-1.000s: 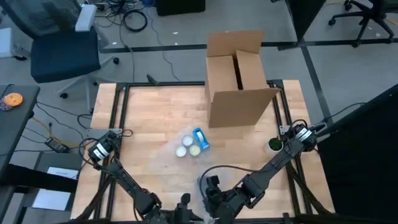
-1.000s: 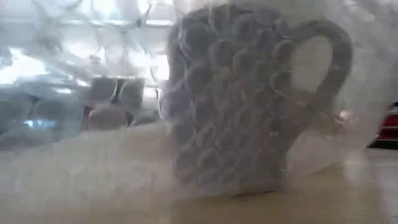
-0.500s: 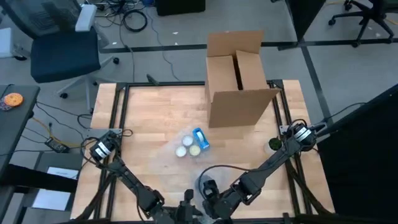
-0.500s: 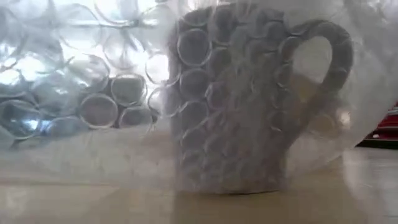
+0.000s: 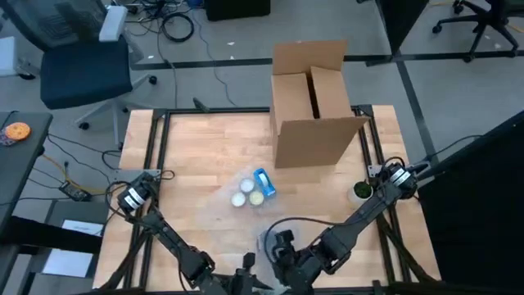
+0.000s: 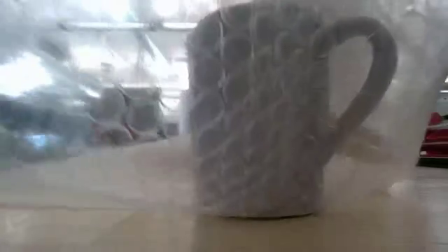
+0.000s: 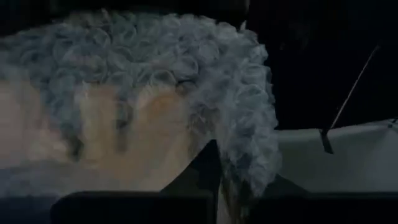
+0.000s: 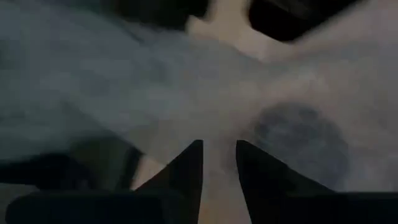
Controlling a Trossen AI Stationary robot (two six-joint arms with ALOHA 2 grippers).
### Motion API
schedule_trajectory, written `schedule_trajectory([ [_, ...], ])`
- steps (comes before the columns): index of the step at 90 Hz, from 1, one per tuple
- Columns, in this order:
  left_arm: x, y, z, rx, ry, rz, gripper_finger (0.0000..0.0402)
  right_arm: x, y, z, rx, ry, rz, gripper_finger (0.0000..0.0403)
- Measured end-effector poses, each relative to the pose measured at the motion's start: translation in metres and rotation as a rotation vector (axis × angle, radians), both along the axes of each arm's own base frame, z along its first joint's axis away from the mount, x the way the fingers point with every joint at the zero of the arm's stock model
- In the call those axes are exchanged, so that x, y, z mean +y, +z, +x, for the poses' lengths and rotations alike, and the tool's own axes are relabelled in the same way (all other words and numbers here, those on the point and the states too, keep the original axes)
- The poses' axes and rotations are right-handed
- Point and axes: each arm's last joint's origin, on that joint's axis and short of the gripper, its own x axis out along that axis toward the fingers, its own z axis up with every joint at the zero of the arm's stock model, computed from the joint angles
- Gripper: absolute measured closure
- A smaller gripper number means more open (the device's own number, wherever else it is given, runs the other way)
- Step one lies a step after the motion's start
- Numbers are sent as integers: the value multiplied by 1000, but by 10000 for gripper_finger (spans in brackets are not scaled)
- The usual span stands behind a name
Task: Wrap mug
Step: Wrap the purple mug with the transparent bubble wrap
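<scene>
I see the mug upright at the near edge of the surface, veiled in bubble wrap. My left gripper pinches the wrap; my right gripper shows its jaws slightly parted, just beside the mug. A hard tug could tip it.

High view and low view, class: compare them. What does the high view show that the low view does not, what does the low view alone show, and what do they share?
Only the high view shows the open cardboard box at the table's far edge, the small tubs mid-table, an office chair on the floor, and both arms reaching to the near edge.

Only the low view shows the mug clearly: upright on the table, handle to the picture's right, seen through bubble wrap.

Both share the wooden table.
</scene>
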Motion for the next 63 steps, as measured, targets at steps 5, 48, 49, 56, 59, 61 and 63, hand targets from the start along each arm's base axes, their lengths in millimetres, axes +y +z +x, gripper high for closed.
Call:
schedule_trajectory([
  [5,0,0,0,-3,0,1,402,-3,-1,-1,-10,-32,-50,329],
  [48,-5,6,-4,-53,-15,18,402,-11,-18,9,-173,-123,-204,329],
  [49,-5,6,-4,-55,-13,18,402,-11,-19,10,-174,-116,-198,329],
  [56,-5,7,-4,-68,-5,16,402,-6,-25,12,-202,-74,-145,329],
  [59,-5,8,-4,-68,-3,10,402,-4,-26,14,-225,-61,-114,329],
  [61,-5,8,-4,-67,-1,0,402,-3,-28,15,-236,-51,-99,329],
  [63,-5,8,-4,-66,2,-7,402,-2,-29,15,-243,-40,-84,329],
])
